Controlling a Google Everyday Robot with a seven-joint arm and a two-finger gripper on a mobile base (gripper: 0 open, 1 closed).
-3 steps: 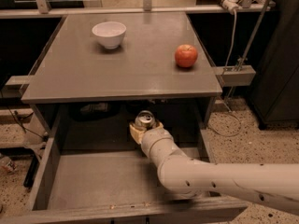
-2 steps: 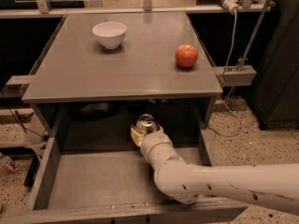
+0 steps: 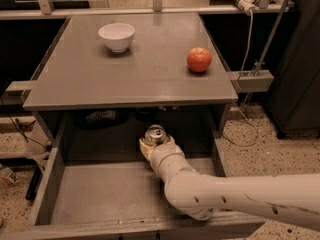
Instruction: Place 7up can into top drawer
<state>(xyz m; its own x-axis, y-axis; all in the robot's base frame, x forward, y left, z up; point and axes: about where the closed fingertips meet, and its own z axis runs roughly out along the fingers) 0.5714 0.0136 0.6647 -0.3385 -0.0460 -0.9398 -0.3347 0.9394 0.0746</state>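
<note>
Above drawer (image 3: 100,189) rear, our gripper (image 3: 156,143) grips the can (image 3: 155,132), upright; drawer floor's straight below, and we'd guess not touching yet.

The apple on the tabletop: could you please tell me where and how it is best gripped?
Probably grip the apple across its round middle, from above: it sits upright, sides free. The end effector is at the back of the top drawer, holding the 7up can.

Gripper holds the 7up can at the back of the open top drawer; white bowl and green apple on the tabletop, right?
No: the camera view shows the apple is red. The gripper holds the 7up can at the back of the open top drawer; white bowl on tabletop.
</note>
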